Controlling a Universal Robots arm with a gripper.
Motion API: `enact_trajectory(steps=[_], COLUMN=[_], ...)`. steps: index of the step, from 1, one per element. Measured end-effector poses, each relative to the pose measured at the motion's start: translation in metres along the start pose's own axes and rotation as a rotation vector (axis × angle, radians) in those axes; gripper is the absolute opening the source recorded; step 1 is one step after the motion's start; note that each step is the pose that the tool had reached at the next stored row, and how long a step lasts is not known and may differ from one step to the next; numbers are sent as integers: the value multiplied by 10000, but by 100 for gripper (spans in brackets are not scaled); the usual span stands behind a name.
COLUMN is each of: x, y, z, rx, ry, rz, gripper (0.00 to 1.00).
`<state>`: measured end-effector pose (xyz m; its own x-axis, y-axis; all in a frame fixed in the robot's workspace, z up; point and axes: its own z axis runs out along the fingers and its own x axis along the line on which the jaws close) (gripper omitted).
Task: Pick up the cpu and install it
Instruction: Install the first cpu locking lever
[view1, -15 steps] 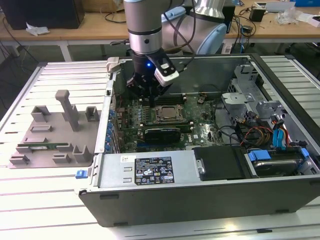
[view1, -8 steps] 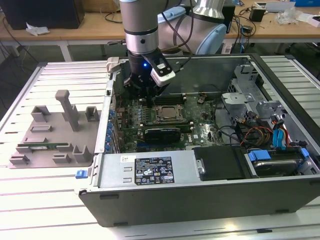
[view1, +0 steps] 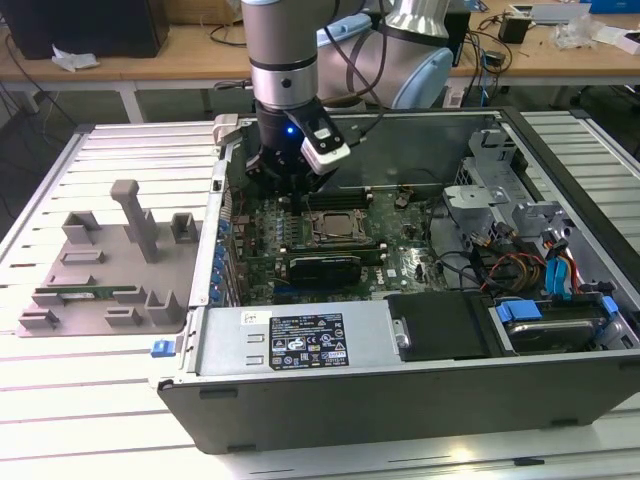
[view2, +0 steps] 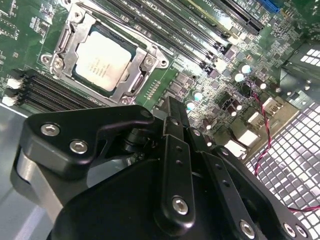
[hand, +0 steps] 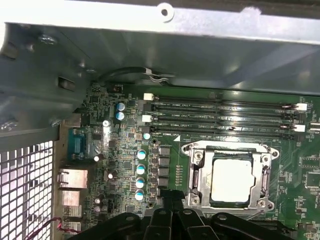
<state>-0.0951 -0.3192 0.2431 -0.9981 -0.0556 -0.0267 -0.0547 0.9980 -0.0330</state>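
The cpu (view1: 335, 226) lies flat in its metal-framed socket on the green motherboard (view1: 400, 255) inside the open computer case. Its silvery top shows in both wrist views (view2: 102, 57) (hand: 231, 181). My gripper (view1: 278, 190) hangs just above the board, beside the socket toward the exterior view's left. Its black fingers (view2: 172, 107) are pressed together with nothing between them, and their tips (hand: 170, 196) stand clear of the socket frame.
Empty black memory slots (hand: 225, 112) run along the socket. The case's metal wall (hand: 150, 45) rises close behind the gripper. A grey parts fixture (view1: 100, 270) holding a green memory stick (view1: 85, 295) lies left of the case. Cables (view1: 520, 270) and drive bays fill the right end.
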Motion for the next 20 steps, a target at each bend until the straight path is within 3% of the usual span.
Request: enact_trajectory(steps=[2, 4, 5, 9, 10, 11, 15, 20], x=[-1, -1, 0, 0, 0, 1, 7, 23], y=[-1, -4, -6, -6, -7, -7, -9, -10], z=[3, 3, 3, 3, 2, 3, 3, 3], rx=[-116, -354, -411, -427, -497, -722, -1378, -2071], ry=[91, 206, 220, 219, 216, 203, 166, 127], rz=[-3, 0, 1, 1, 0, 6, 17, 28], gripper=[11, 11, 11, 11, 11, 11, 11, 11])
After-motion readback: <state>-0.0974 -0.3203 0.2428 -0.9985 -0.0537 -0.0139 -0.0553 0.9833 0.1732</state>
